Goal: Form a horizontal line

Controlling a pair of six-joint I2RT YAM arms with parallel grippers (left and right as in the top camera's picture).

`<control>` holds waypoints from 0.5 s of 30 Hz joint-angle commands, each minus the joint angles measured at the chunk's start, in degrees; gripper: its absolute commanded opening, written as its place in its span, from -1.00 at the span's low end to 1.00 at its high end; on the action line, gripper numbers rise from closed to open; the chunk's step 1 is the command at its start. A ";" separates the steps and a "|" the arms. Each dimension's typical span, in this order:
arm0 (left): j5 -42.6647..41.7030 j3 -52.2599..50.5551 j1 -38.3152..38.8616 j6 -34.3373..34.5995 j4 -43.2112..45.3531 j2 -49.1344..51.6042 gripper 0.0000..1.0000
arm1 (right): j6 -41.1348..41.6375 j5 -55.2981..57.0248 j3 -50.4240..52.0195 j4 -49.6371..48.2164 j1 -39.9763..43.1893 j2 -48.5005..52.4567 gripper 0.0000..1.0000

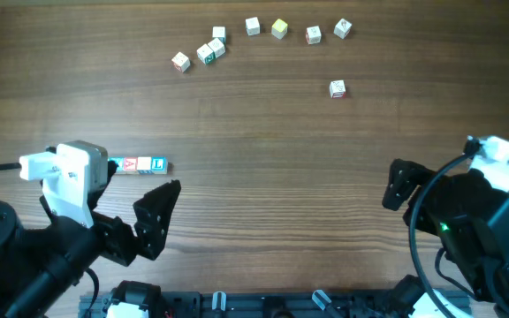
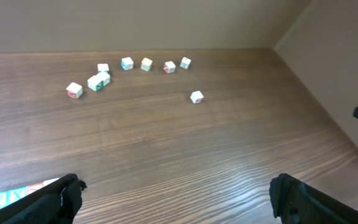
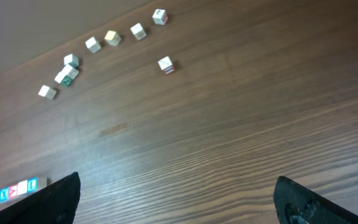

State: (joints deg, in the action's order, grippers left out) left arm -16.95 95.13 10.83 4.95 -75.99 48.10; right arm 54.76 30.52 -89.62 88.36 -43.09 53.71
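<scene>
from overhead, the horizontal line (image 1: 138,165) lies at the left of the counter (image 1: 272,185), one end hidden under my left wrist, just beside my left hand (image 1: 138,187), with the loose cubes (image 1: 279,28) scattered in an arc well apart on the far side and my right hand (image 1: 444,175) over the counter's right side. in the left wrist view my left hand is released, fingers (image 2: 48,202) spread wide with nothing between, the line at the bottom left corner by one finger. in the right wrist view my right hand is released too, fingers (image 3: 51,199) wide and empty, the line at the lower left.
</scene>
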 commanded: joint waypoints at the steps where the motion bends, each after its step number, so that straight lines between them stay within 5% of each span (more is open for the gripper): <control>1: 2.08 -0.31 0.42 -1.33 -1.01 0.13 1.00 | 5.57 2.58 1.03 1.70 -0.39 0.07 0.99; 8: 2.05 -0.31 0.42 -1.33 -2.78 0.11 1.00 | 6.93 6.36 1.03 3.78 -0.39 -0.09 0.99; 15: 2.05 -0.31 0.42 -1.33 -2.80 0.11 1.00 | 6.71 -1.90 1.03 3.78 -0.39 0.39 0.99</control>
State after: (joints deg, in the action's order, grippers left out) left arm -15.66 95.09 10.83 4.75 -78.72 48.10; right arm 60.66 32.82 -89.19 92.14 -43.09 53.78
